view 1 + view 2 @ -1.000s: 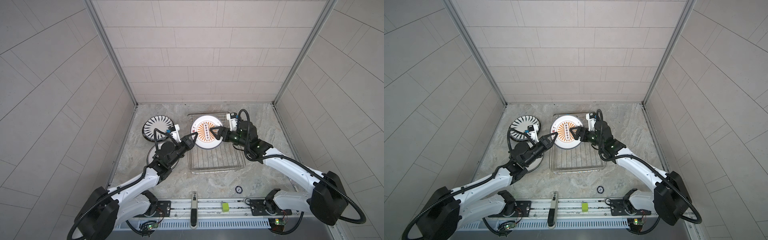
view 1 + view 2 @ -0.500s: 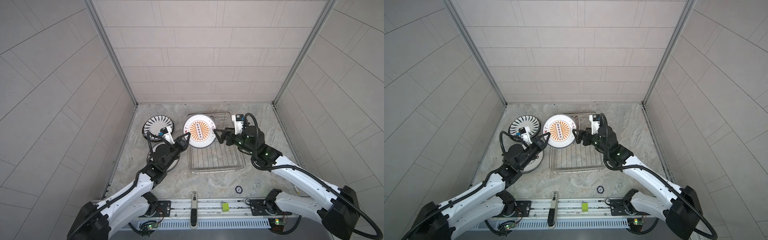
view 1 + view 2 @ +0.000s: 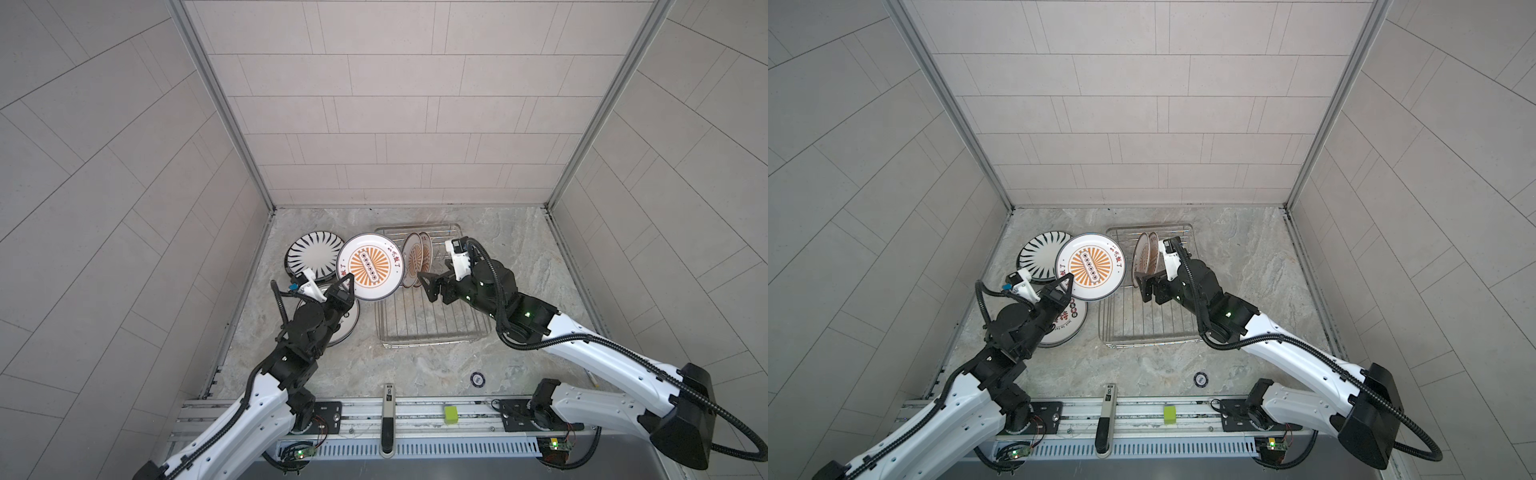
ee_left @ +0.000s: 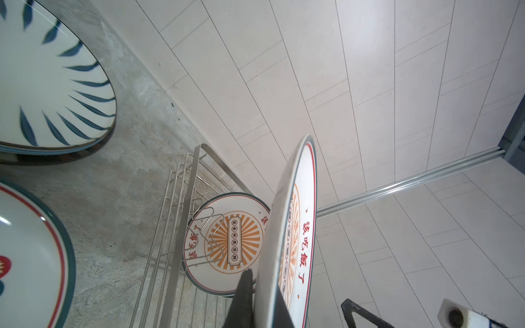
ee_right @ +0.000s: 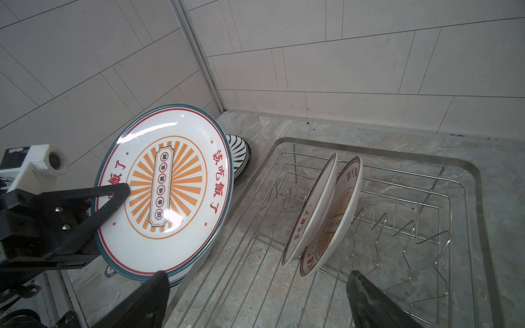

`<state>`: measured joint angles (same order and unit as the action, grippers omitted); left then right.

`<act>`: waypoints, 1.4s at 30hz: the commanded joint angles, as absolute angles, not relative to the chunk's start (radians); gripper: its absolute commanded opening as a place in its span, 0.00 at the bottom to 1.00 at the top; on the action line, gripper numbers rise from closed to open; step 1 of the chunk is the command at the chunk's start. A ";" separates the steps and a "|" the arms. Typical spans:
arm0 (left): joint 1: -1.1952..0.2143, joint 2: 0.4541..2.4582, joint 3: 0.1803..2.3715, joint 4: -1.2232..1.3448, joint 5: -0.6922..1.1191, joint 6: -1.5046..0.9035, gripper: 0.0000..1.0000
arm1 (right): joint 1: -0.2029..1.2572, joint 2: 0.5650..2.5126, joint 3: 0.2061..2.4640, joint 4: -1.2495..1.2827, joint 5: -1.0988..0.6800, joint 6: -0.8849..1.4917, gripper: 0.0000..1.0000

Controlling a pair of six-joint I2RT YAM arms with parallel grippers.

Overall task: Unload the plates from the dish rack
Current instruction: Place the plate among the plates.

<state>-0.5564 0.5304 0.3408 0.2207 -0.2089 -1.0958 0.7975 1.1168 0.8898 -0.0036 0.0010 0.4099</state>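
Observation:
My left gripper is shut on the lower rim of an orange sunburst plate, holding it tilted in the air just left of the dish rack. In the left wrist view the plate's edge sits between my fingers. Two more sunburst plates stand upright in the prongs at the rack's far end. My right gripper hangs open over the rack beside them, holding nothing.
A black-striped plate lies flat at the far left. A red-rimmed plate stack lies under my left wrist. A small dark disc lies near the front edge, and a green block sits on the rail. Tiled walls close three sides.
My left arm has carried the sunburst plate leftward, off the rack. My right gripper, at the plate's right rim a second ago, now stands apart from it.

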 commanded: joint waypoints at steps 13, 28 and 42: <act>-0.533 0.318 0.397 -0.216 -0.532 -1.173 0.00 | 0.978 1.308 1.066 0.012 0.020 0.200 0.99; -0.245 0.474 0.379 -0.185 -0.280 -1.207 0.00 | 0.986 1.577 1.301 -0.144 -0.036 0.203 0.99; -0.122 0.486 0.240 -0.149 -0.162 -1.271 0.00 | 0.994 1.788 1.515 -0.258 -0.153 0.161 0.97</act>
<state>-0.1284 0.5087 0.2493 -0.1795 -0.1627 -1.2407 0.9886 1.7771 1.4826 -0.2138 -0.1326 0.1822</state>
